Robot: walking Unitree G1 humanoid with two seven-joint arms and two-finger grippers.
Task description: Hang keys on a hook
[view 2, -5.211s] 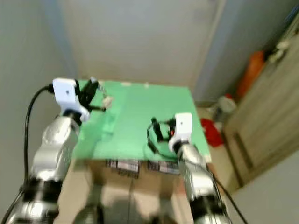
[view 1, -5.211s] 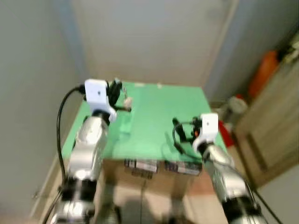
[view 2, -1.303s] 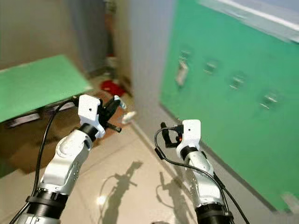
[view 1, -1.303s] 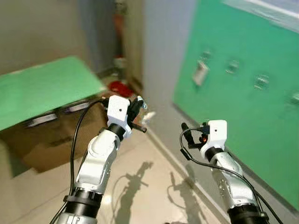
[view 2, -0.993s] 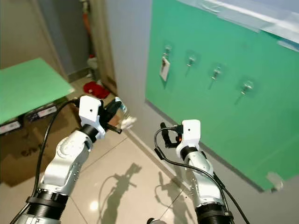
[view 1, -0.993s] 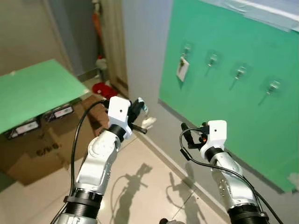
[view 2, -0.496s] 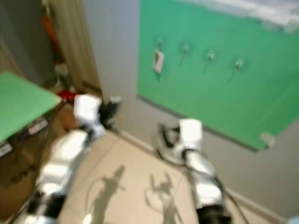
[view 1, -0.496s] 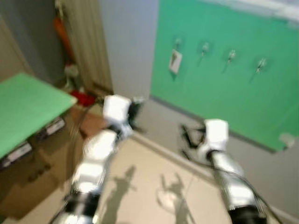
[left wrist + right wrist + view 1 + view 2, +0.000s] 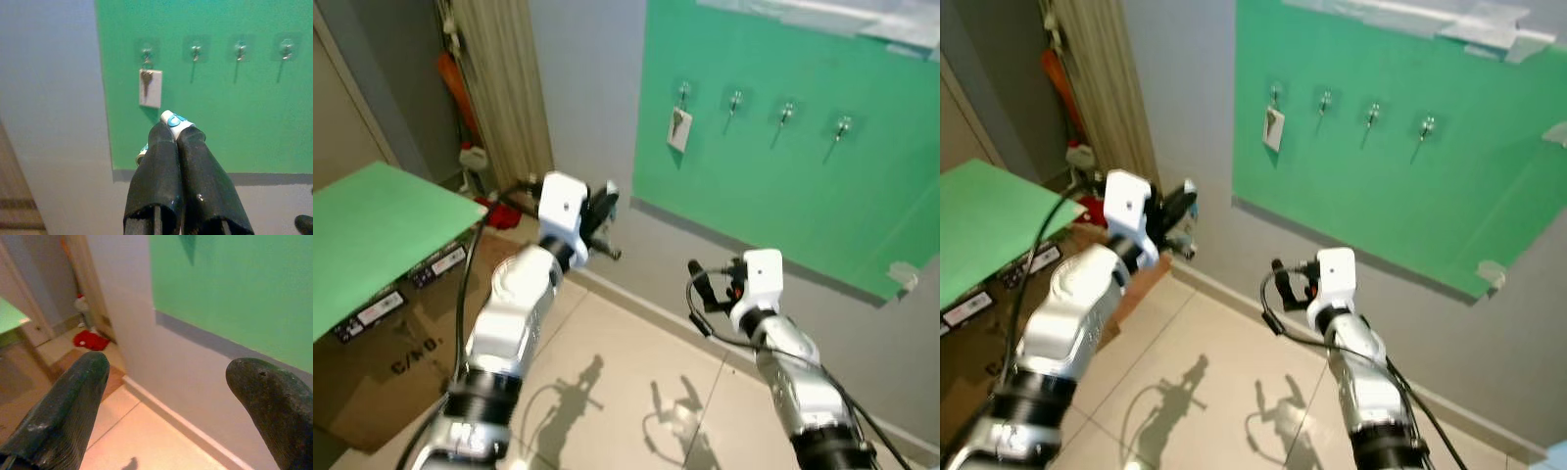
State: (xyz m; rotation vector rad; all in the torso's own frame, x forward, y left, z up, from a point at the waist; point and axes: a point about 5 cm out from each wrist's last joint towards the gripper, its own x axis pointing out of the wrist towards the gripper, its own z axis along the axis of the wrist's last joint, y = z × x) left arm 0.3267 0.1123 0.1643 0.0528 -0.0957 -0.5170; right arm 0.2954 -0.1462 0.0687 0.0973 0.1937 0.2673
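Left wrist view: left pincer (image 9: 178,128) is clamped on keys (image 9: 174,120), facing a green board (image 9: 254,122) with four hooks (image 9: 195,50). Right pincer (image 9: 166,396) is spread apart, holding nothing.

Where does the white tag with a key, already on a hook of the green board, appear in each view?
Left eye view: white tag, upper centre, under the leftmost hook.
Right eye view: upper centre, same hook.
Left wrist view: above the shut left gripper.
Right wrist view: not in it.
Shared landmark: green board.
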